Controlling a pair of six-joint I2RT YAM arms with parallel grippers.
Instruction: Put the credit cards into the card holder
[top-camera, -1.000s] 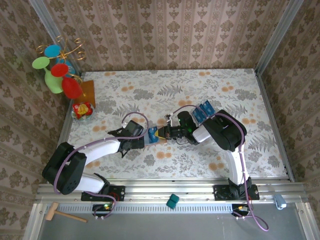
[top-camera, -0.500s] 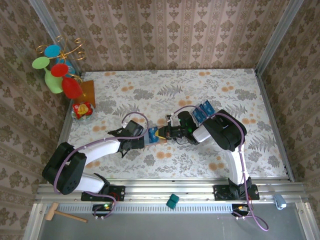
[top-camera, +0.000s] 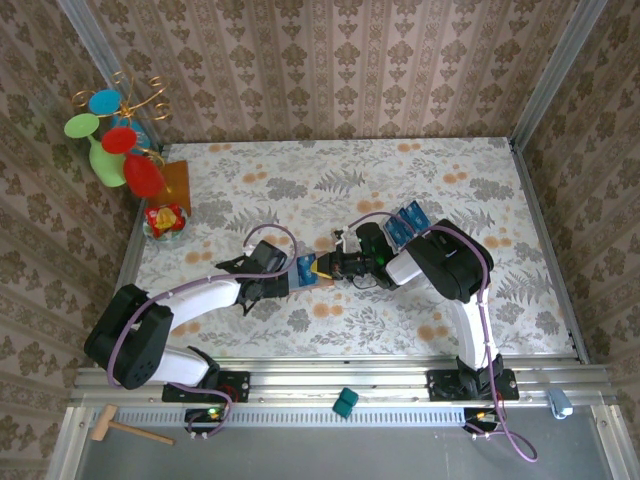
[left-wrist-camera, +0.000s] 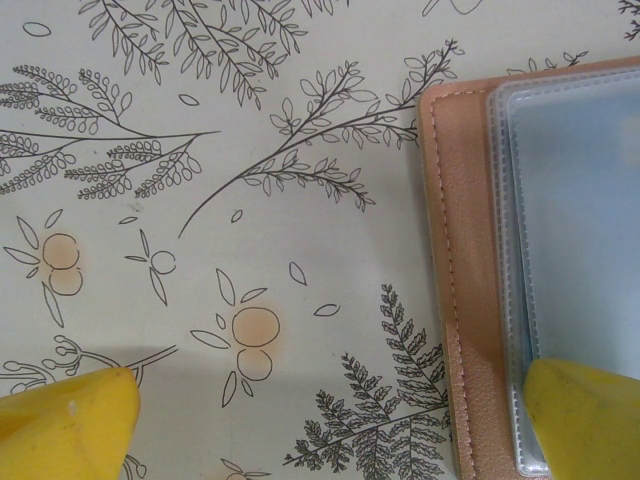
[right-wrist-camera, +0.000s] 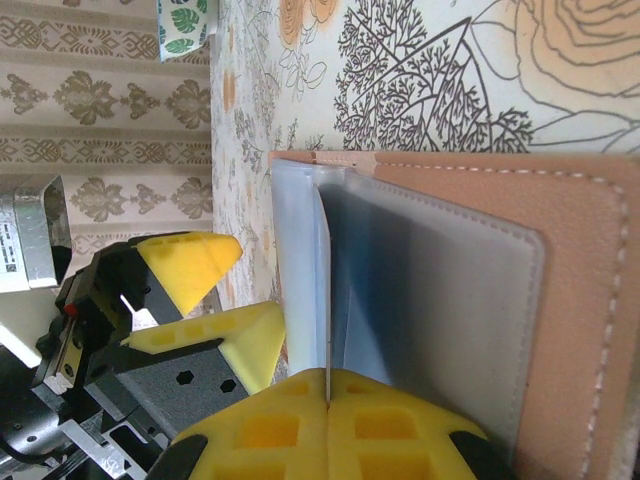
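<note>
The card holder (top-camera: 322, 267) lies open on the table between both grippers, its pinkish-brown leather (left-wrist-camera: 462, 260) edging clear pockets (right-wrist-camera: 440, 300). My right gripper (right-wrist-camera: 327, 400) is shut on a thin credit card (right-wrist-camera: 326, 290), seen edge-on and standing among the pockets. My left gripper (left-wrist-camera: 325, 420) is open and low over the holder's left edge. One of its yellow fingers (left-wrist-camera: 585, 410) rests on the clear sleeve and the other is over bare table. More blue credit cards (top-camera: 407, 222) sit stacked behind the right arm.
A green vase with coloured discs (top-camera: 108, 140), an amber square (top-camera: 176, 181) and a small red-yellow item (top-camera: 163, 219) stand at the table's left edge. A teal block (top-camera: 345, 402) and a wooden mallet (top-camera: 120, 425) lie on the front rail.
</note>
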